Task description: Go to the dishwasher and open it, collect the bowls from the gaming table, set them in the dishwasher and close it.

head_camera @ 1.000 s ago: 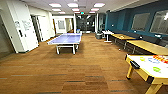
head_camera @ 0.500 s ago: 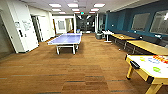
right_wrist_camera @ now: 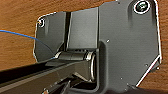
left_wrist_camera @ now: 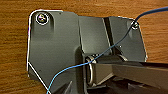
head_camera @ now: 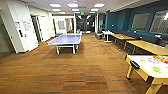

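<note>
Two bowls in sight on the gaming table, right of the room

Head view: looking down a long room over brown striped flooring. At the near right edge, gaming table, white on top with a yellow rim and yellow legs, cut off by the picture's border. Resting on its top, well apart, yellow-green bowls, one nearer and one further back, with a paler, bluish round shape between them, too blurred to name. Beside those, at the far right of the top, colourful boxes. Further back along the dark teal wall, a row of yellow-topped tables, then a small white table. Left of centre, standing free on the floor, a blue table-tennis table. On the left, white walls and a door; overhead, rows of lit ceiling panels.

Left wrist view: dark mounting plate and jointed bar over wood-toned floor, crossed by a thin blue wire. Left gripper just a dark shape at the edge; released or clenched, cannot tell.

Right wrist view: same dark plate and bar above the same brown floor, with a blue wire running in to the hinge. Right gripper likewise a dark blur; cannot tell its state
</note>
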Available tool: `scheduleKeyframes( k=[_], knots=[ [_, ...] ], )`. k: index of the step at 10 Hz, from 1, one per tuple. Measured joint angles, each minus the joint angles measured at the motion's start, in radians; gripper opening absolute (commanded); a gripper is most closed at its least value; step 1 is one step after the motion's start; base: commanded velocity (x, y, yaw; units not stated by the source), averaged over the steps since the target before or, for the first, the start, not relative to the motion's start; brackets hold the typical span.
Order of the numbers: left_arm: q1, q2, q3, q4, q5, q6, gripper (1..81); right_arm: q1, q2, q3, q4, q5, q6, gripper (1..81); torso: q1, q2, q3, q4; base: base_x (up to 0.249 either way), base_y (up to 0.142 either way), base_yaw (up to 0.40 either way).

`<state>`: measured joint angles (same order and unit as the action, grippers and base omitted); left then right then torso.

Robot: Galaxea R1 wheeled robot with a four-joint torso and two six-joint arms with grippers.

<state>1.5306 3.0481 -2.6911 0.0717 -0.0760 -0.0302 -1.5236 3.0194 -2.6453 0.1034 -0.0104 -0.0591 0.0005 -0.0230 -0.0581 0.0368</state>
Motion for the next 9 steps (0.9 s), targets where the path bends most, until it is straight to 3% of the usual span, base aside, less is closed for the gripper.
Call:
scheduleKeyframes(
  k=[9],
  knots=[
    [-0.003, 0.008, 0.000, 0.000, 0.001, 0.000, 81.1, -0.007, 0.000, -0.001, 0.000, 0.007, 0.000, 81.1, -0.001, 0.000, 0.000, 0.000, 0.000, 0.000, -0.393]
  ],
)
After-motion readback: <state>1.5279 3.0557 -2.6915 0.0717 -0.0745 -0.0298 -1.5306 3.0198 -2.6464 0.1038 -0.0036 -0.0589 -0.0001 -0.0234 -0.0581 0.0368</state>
